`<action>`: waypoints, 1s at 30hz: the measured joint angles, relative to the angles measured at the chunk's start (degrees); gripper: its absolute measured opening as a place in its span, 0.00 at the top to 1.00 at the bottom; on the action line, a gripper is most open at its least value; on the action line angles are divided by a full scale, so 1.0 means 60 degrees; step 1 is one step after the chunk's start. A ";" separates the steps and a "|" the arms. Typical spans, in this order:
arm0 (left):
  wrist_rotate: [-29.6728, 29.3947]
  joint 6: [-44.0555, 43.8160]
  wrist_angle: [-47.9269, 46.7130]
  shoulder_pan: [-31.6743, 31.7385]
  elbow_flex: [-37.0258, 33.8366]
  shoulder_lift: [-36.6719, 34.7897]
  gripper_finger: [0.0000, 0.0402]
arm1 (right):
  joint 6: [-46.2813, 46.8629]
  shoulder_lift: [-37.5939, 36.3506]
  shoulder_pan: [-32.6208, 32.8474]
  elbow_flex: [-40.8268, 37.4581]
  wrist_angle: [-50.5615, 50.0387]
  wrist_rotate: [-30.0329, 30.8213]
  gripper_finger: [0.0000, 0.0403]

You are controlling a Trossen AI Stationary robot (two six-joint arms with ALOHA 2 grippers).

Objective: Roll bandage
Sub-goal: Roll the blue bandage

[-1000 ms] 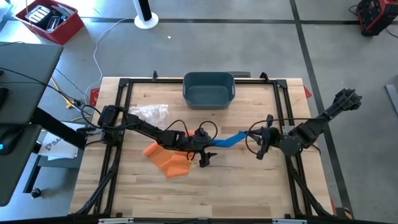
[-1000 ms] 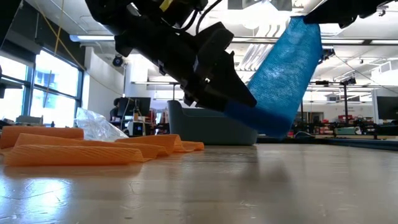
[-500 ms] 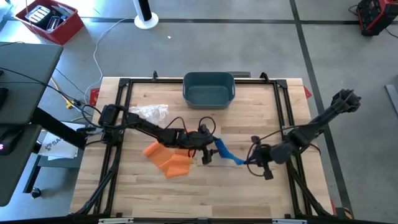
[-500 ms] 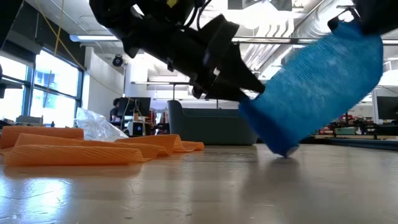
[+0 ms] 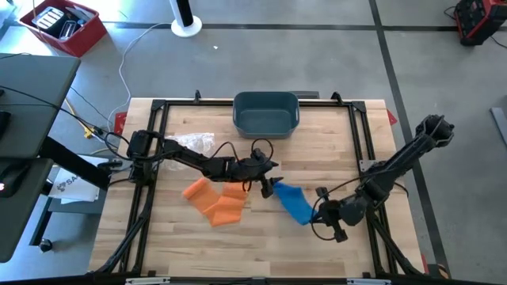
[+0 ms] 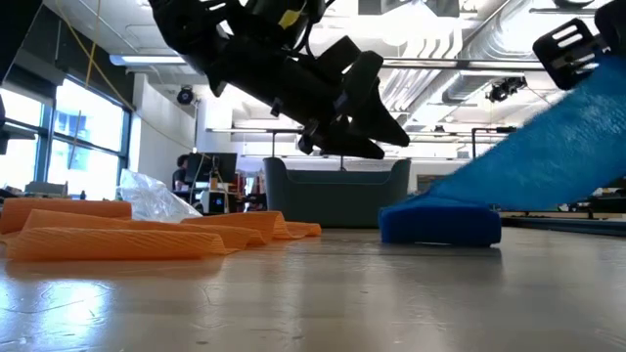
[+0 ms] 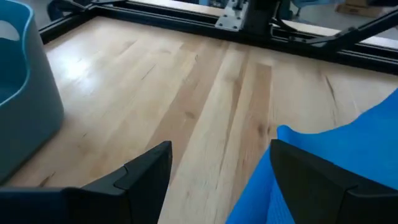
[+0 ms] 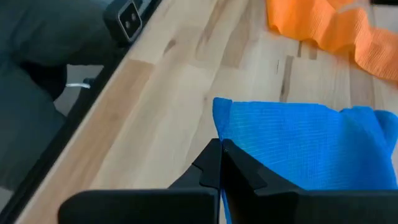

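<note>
A blue bandage [image 5: 291, 202] stretches slantwise across the middle of the table. Its far-left end [image 6: 440, 223] lies bunched on the wood; from there the strip climbs to my right gripper [image 5: 319, 212], which is shut on it. My left gripper [image 5: 268, 184] hangs open just above that resting end, its fingers [image 7: 149, 174] apart, and in the low view it stands clear of the bandage. An orange bandage [image 5: 214, 202] lies crumpled on the table to the left. My right gripper pinches the bandage's near-right end [image 8: 239, 146] between its two shut fingers, at the strip's edge. The fingers slant down from the table's near right. The strip slopes down from the fingers, spread wide, with its other end [image 6: 440, 223] resting on the table.
A teal bin [image 5: 266, 112] stands at the table's far middle. Crumpled clear plastic [image 5: 194, 142] lies at the far left. A black frame [image 5: 158, 107] runs round the table top. Bare wood shows near the front edge [image 5: 261, 253].
My right gripper has gone down and toward the table's near edge, tipping its fingers downward, still shut on the bandage. The bandage's far-left end, hanging at my left gripper's tips before, now lies on the table. My left gripper has drawn off toward the far edge.
</note>
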 joint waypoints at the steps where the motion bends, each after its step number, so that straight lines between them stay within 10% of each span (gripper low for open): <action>1: -0.0081 -0.0021 -0.0001 -0.0028 0.0000 0.0000 0.34 | 0.0000 0.0067 0.0000 0.0000 -0.0010 -0.0015 1.00; 20: -0.1446 -0.1379 -0.1090 -0.0680 0.0000 0.0000 0.34 | 0.0942 0.0095 0.0072 -0.0004 -0.0135 -0.3024 1.00; 30: -0.1485 -0.1627 -0.0948 -0.1167 0.0000 0.0000 0.34 | 0.3051 -0.0516 0.0534 -0.0015 -0.2504 -0.1178 1.00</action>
